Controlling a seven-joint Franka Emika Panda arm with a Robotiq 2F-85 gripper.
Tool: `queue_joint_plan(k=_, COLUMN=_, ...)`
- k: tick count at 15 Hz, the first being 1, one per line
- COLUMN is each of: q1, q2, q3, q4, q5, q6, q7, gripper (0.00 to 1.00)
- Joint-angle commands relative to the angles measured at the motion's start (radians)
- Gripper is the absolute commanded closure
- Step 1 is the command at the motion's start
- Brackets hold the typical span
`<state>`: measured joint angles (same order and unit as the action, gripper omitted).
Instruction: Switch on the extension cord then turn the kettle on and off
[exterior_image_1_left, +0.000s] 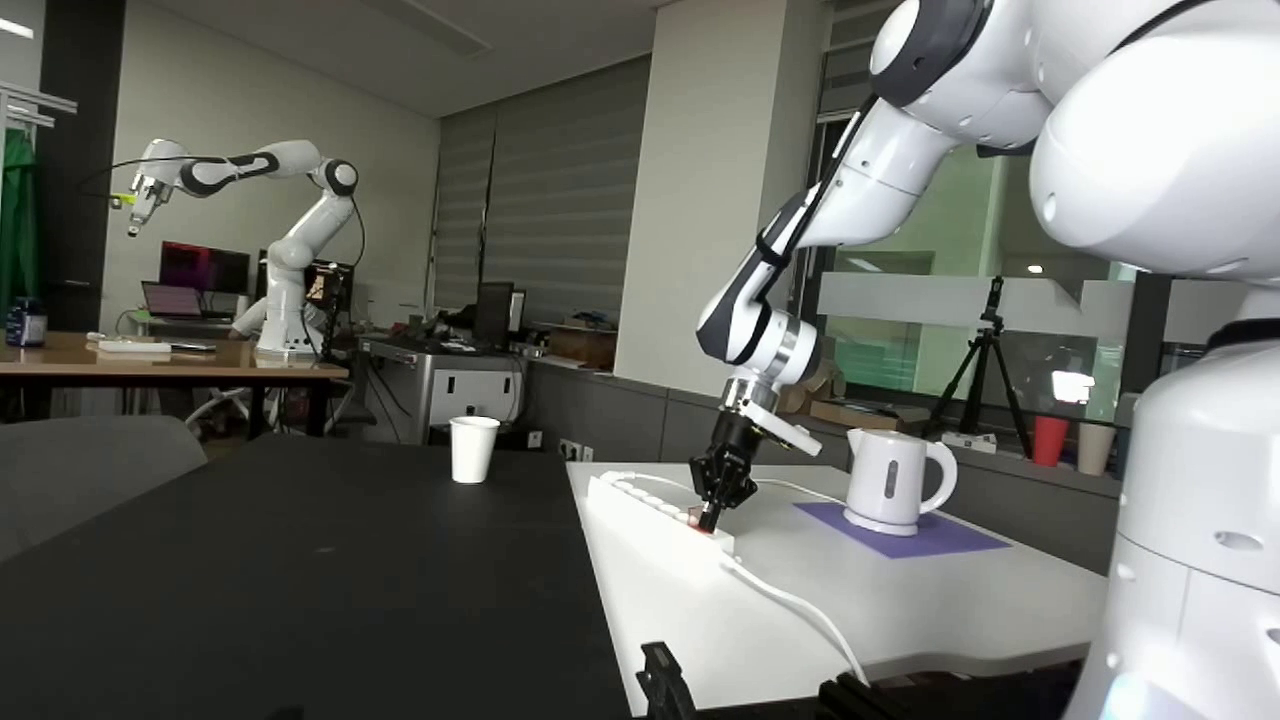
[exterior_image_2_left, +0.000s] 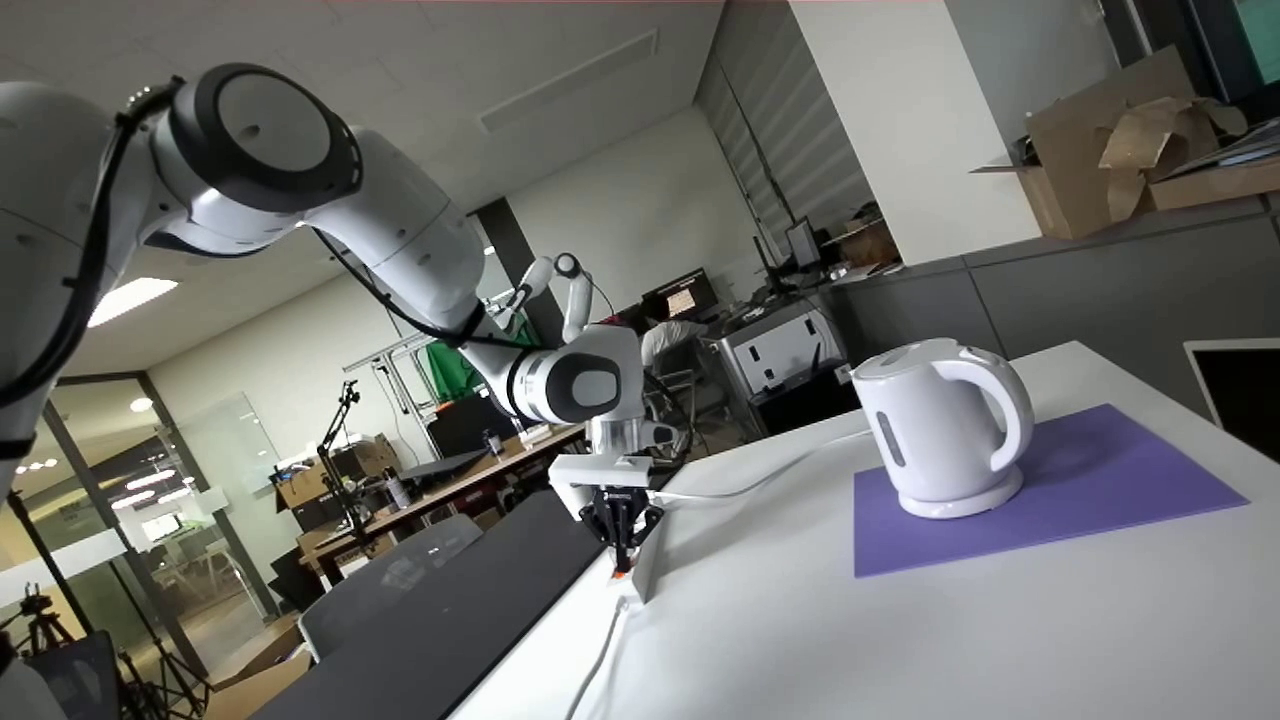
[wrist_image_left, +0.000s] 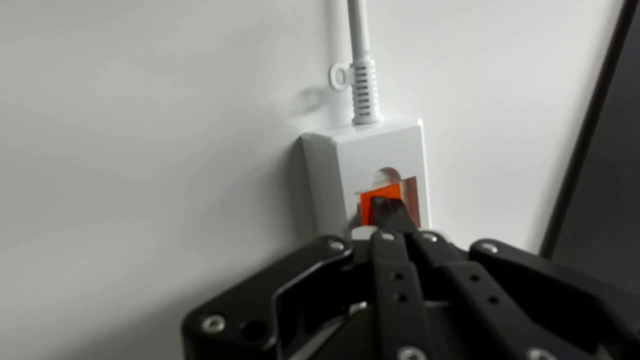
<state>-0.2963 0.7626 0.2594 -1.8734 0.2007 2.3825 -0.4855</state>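
The jaws of my gripper (wrist_image_left: 390, 210) are together, and I see nothing between them. Their tips lie over the orange switch (wrist_image_left: 378, 191) of the extension cord (wrist_image_left: 365, 156), near the end where the cable (wrist_image_left: 358, 30) goes out, and they seem to touch it. Whether the switch is already pressed in, I cannot tell, because my own tips cover a part of it.

I judge this as the first step; the kettle should come later. If my push falls away from the middle of the switch, the tips may slip off and it will not turn over. I see nothing which fixes the extension cord, so a sideways push could shift it toward the edge of the white surface (exterior_image_2_left: 900, 640) that meets the dark surface (exterior_image_1_left: 330, 570); it lies near this edge. When I rise, a slanted path could catch the cable.

Farther out, near the opposite edge, the kettle (exterior_image_2_left: 935, 430) stands upright on a purple mat (exterior_image_2_left: 1100, 500), inside the mat's edges. There my narrow tips, pressing too hard or too high, may make it slide or tip. Where it is switched on and off I do not find in any view, so I might push the wrong part.
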Motion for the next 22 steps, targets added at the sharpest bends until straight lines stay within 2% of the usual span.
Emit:
queue_joint_plan(k=1, q1=0.064, q2=-0.033, q3=-0.027, q4=0.012, q5=-0.004, q6=-0.026, q7=0.025, gripper=1.0)
queue_joint_plan(k=6, q1=0.141, q2=-0.103, q3=-0.053, q4=-0.019, q5=-0.03, q6=-0.033, q7=0.052, gripper=1.0)
queue_joint_plan(k=14, q1=0.247, q2=-0.201, q3=-0.145, q4=-0.032, q5=-0.151, q6=-0.066, q7=0.125, gripper=1.0)
queue_joint_plan(k=18, q1=0.32, q2=-0.215, q3=-0.228, q4=-0.041, q5=-0.313, q6=-0.043, q7=0.221, gripper=1.0)
queue_joint_plan(k=22, q1=0.35, q2=-0.211, q3=-0.276, q4=-0.046, q5=-0.428, q6=-0.02, q7=0.278, gripper=1.0)
